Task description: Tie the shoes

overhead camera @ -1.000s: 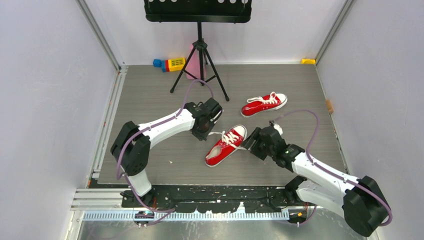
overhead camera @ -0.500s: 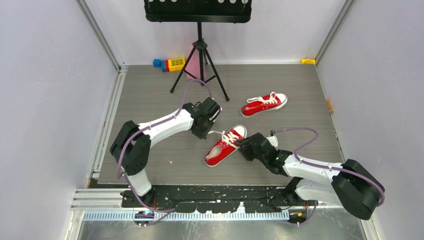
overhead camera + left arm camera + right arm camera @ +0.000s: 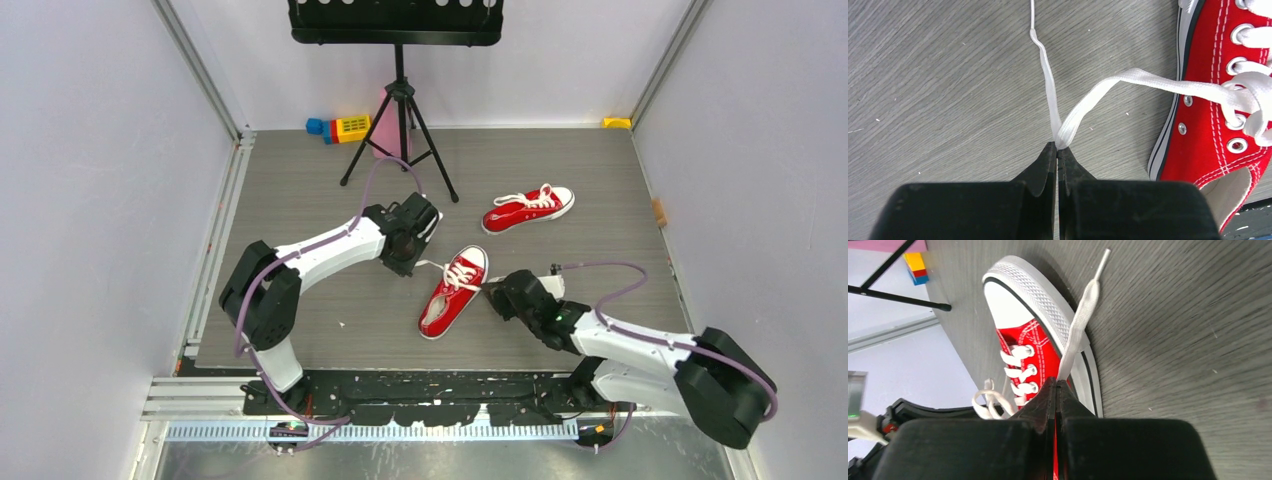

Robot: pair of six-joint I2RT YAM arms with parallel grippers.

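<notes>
pale lilac walls close in three sides of the cell. the floor of it is a grey wood-grain table, matt, with fine streaks and a few pale specks.

a black music stand on a tripod stands at the far edge, well beyond both grippers. coloured toy blocks lie beside its legs, and a small yellow piece sits in the far right corner.

the near shoe lies between the two grippers, toe pointing away from the arm bases. it is red canvas with a white rubber sole, a white ribbed toe cap, metal eyelets and white stitching. its heel opening shows a pale lining. the far shoe matches it and lies well beyond the right gripper, laces loose on top.

the left gripper is low over the table just to the left of the near shoe, jaws pressed together on a lace strand. the flat white strand comes across from the eyelets to the tips, folds there, and its thin end runs straight ahead over the bare table.

the right gripper is at the shoe's right side, jaws closed tight on a lace tail. the tail rises from the tips past the toe cap, and its plastic tip shows over the table ahead.
</notes>
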